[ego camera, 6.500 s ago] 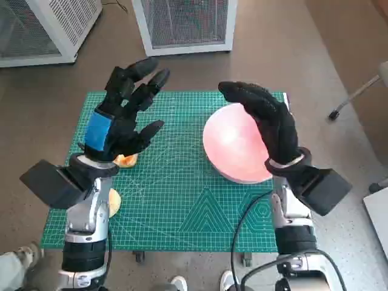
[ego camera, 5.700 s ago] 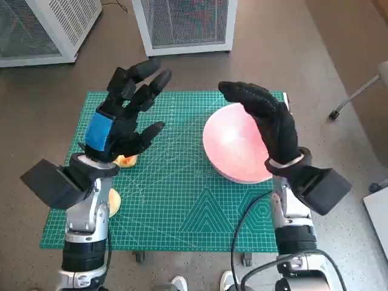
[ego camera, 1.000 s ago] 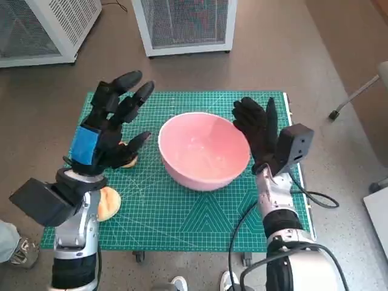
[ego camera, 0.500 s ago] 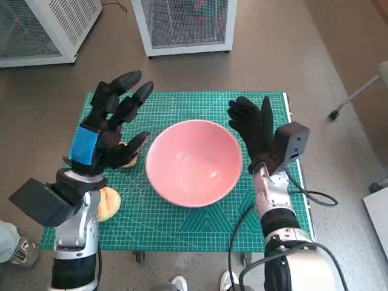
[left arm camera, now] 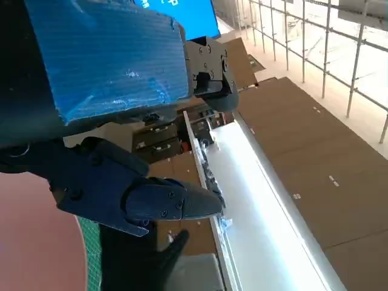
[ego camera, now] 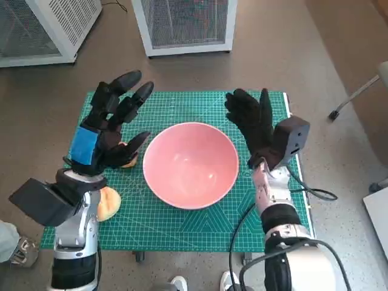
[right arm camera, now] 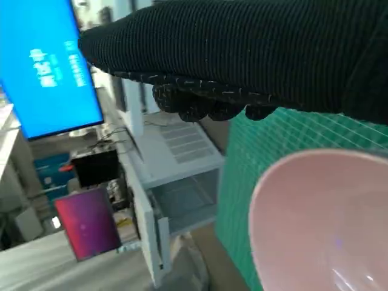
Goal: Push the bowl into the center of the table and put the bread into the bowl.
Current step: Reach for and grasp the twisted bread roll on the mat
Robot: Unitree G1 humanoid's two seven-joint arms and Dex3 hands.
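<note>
Bowl: I saw the pink bowl (ego camera: 190, 164) standing upright and empty near the middle of the tabletop (ego camera: 182, 224), on the green cutting mat (ego camera: 200, 233).

Bread: one piece of bread (ego camera: 128, 160) lay on the mat just beside the bowl, on the robot's left, half hidden under the left hand's fingers. A second piece of bread (ego camera: 108, 202) lay closer to the robot, near the mat's left edge, partly covered by the left forearm.

Left hand: the left hand (ego camera: 108, 131) hovered above the first bread with its fingers spread apart, and it held nothing. I could not tell from the head view whether the thumb touched the bowl rim; it looked very near.

Right hand: the right hand (ego camera: 251, 124) stood raised just beside the far right side of the bowl, with the fingers extended and apart, and it had hold of nothing. In the right wrist view the glove (right arm camera: 242, 54) was over the mat with the bowl rim (right arm camera: 285, 176) next to it, seemingly not touching.

Surroundings: two white mesh-sided units (ego camera: 185, 24) stood on the floor beyond the tabletop.
</note>
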